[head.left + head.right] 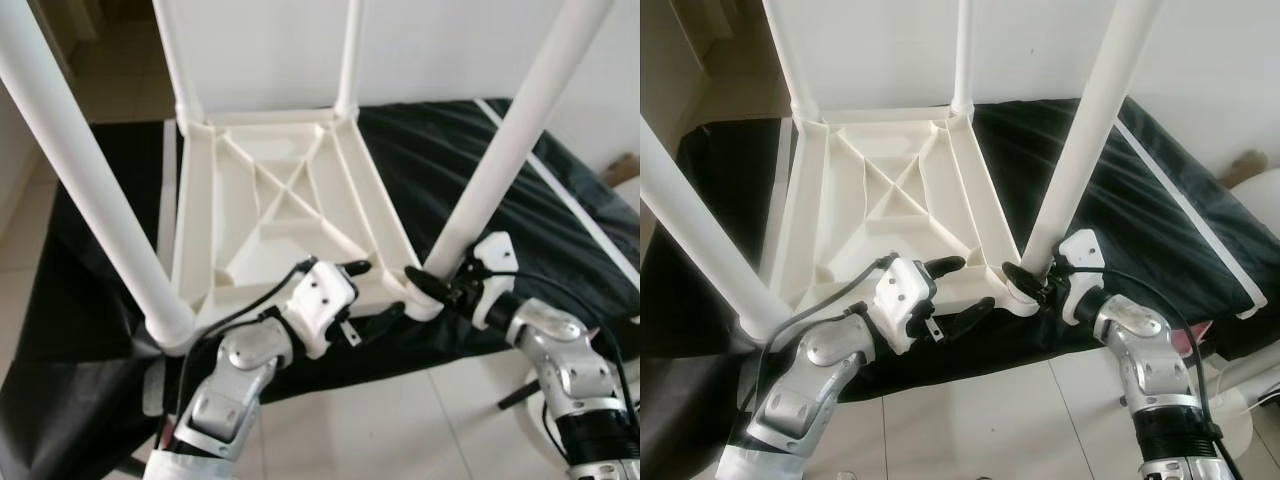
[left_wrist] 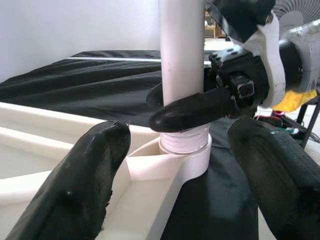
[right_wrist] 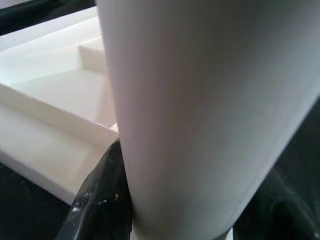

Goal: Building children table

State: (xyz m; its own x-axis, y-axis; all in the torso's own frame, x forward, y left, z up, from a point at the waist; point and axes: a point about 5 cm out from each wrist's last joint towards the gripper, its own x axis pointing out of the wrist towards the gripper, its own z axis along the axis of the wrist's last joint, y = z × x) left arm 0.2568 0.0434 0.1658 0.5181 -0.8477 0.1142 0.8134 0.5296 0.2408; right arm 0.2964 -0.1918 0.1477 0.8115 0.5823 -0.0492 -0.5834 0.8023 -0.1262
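A white plastic children's table [image 1: 270, 200] lies upside down on a black sheet [image 1: 450, 170], its four legs pointing up. At the near left corner one leg [image 1: 90, 190] rises steeply toward the camera.

The left arm reaches up from below, elbow bent, wrist turned inward. The left gripper [image 1: 368, 290] sits at the table's near rim with its fingers [image 2: 80, 185] spread apart, one over the rim and one below it, holding nothing.

To the right, the right arm bends in from the side. The right gripper [image 1: 428, 285] is clamped around the base of the near right leg [image 1: 510, 150], just above its corner socket [image 1: 420, 300].

The left wrist view reveals the leg's threaded end [image 2: 184, 140] seated in the socket. The right wrist view is mostly that leg, close up.

No readable writing appears.
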